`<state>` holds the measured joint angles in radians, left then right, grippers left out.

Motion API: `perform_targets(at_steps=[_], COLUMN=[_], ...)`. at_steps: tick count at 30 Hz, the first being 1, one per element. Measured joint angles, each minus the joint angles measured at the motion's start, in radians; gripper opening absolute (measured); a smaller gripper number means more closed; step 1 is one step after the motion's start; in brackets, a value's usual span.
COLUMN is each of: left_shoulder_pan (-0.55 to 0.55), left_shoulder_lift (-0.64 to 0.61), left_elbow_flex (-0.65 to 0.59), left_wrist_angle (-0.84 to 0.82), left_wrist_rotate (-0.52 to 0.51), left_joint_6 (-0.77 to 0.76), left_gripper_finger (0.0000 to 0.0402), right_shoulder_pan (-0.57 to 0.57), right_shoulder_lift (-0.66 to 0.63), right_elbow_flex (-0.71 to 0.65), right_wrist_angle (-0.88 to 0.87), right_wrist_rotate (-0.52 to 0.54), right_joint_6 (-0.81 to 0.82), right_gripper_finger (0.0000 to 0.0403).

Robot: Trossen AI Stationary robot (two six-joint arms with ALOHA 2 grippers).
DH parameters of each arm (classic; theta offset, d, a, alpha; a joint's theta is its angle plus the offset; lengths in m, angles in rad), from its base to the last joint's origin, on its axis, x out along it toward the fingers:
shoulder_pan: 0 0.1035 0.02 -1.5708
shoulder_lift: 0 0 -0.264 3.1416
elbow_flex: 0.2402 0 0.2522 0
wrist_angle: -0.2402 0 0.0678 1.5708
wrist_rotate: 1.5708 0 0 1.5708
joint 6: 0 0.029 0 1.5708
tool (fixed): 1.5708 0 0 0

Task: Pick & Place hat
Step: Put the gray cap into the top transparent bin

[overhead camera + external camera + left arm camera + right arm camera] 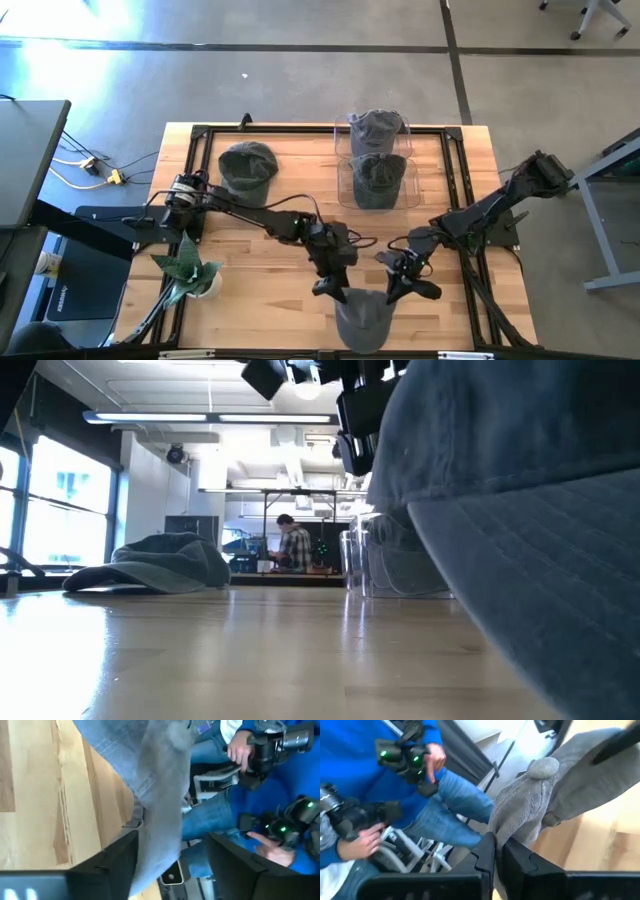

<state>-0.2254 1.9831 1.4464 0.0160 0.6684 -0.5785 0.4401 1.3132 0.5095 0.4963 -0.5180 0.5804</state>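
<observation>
Two grippers: both at the worktop's front edge, on one grey cloth cap [362, 318].
Right gripper [496, 851]: fingers pinched together on the cap's fabric.
Left gripper [331, 288]: fingers spread apart, cap cloth between them.
Cap: at the front edge, middle.
Other caps: one dark cap [247, 168] near the back left corner; two in a clear plastic box [378, 160] at the back edge.

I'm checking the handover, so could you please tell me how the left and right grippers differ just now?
The left gripper has its fingers spread apart either side of the grey fabric cap, while the right gripper has its fingers pinched shut on the cap's edge. The left gripper sits at the cap's left side, the right gripper at its right. Both are raised at the table's front edge.
</observation>
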Motion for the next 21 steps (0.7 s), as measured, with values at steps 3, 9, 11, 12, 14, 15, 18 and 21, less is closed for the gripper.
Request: perform_targets(at_steps=[3,9,11,12,14,15,18,21], left_shoulder_pan=[-0.020,-0.062,-0.070,-0.075,-0.081,-0.085,-0.085,-0.084], left_shoulder_lift=[0.000,0.000,0.000,0.000,0.000,0.000,0.000,0.000], left_elbow_flex=[0.000,0.000,0.000,0.000,0.000,0.000,0.000,0.000], left_wrist_angle=[0.005,0.008,-0.001,-0.008,-0.043,-0.065,-0.095,-0.093], left_wrist_rotate=[-0.064,-0.236,-0.233,-0.232,-0.235,-0.239,-0.240,-0.228], left_joint_6=[-0.023,-0.058,-0.078,-0.082,-0.081,-0.081,-0.074,-0.041], left_gripper_finger=[0.0252,0.0250,0.0238,0.0231,0.0212,0.0201,0.0161,0.0117], right_shoulder_pan=[-0.002,-0.008,-0.008,-0.008,-0.008,-0.008,-0.008,-0.004], right_shoulder_lift=[0.000,-0.001,-0.011,-0.018,-0.037,-0.047,-0.079,-0.104], right_elbow_flex=[0.000,0.000,0.000,0.000,0.000,0.000,0.000,0.000], right_wrist_angle=[0.003,0.003,-0.001,0.001,-0.002,-0.004,-0.034,-0.082], right_wrist_rotate=[0.024,0.063,0.070,0.079,0.093,0.094,0.101,0.100], right_joint_6=[-0.002,0.004,0.005,0.006,0.007,0.007,0.016,0.060], right_gripper_finger=[0.0006,0.0006,0.0004,0.0006,0.0007,0.0006,0.0003,0.0004])
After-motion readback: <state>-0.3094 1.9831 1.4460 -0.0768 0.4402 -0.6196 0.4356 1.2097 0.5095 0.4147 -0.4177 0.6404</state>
